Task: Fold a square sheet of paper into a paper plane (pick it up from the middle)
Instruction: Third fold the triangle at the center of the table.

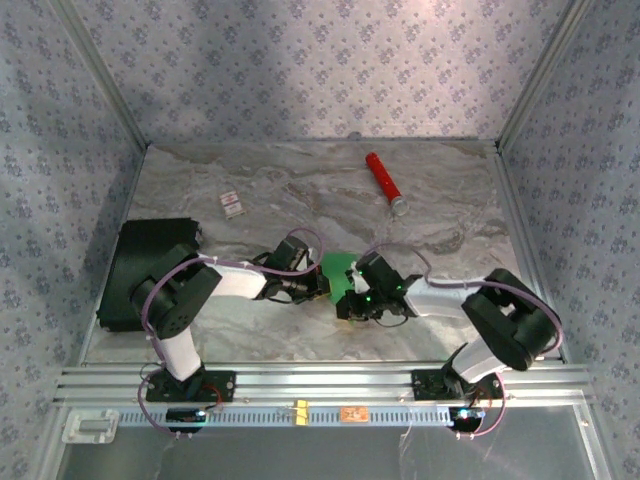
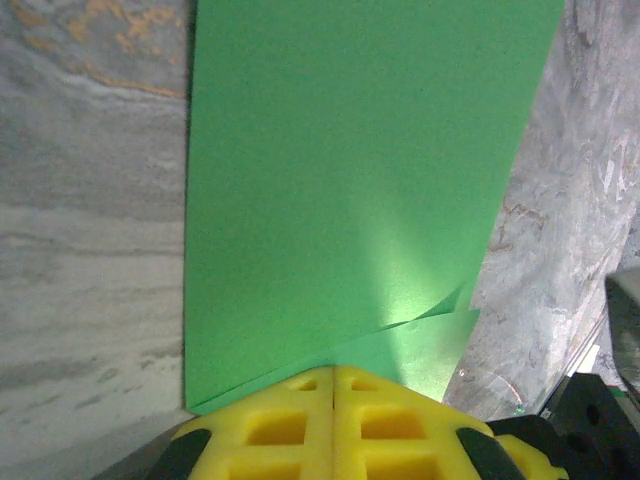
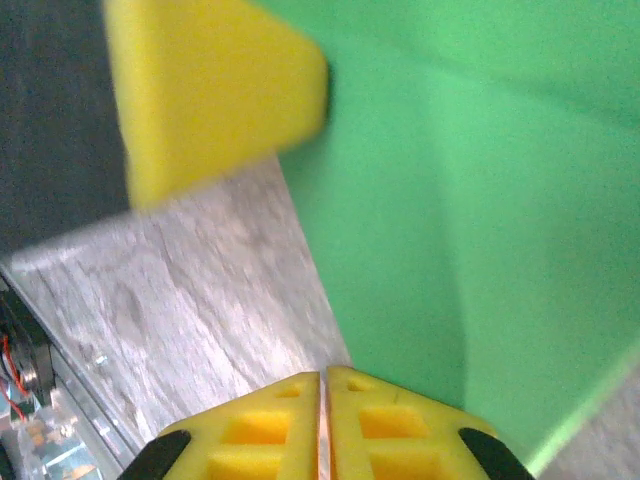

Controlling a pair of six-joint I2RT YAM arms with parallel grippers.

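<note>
marble table point(image 1: 300, 340) had red cylinder point(image 1: 384, 183) at the back. left of cylinder: small card point(image 1: 232, 205), black flat box point(image 1: 135, 265). nearer than cylinder: folded green square sheet of paper point(image 1: 337, 270).

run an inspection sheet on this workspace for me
surface: marble table, no spills seen
job's things: square sheet of paper, bright green, already creased with overlapping layers at one corner, held between the two arms
clutter: red cylinder lying at the back, just right of centre; small card far left; black flat box at the left edge
grippers: left gripper shut on the sheet's edge; right gripper pads slightly apart at the sheet's edge, a pinch cannot be confirmed
cables: lilac cables loop along both arms, clear of the paper
surroundings: patterned walls, metal rail at the near edge
</note>
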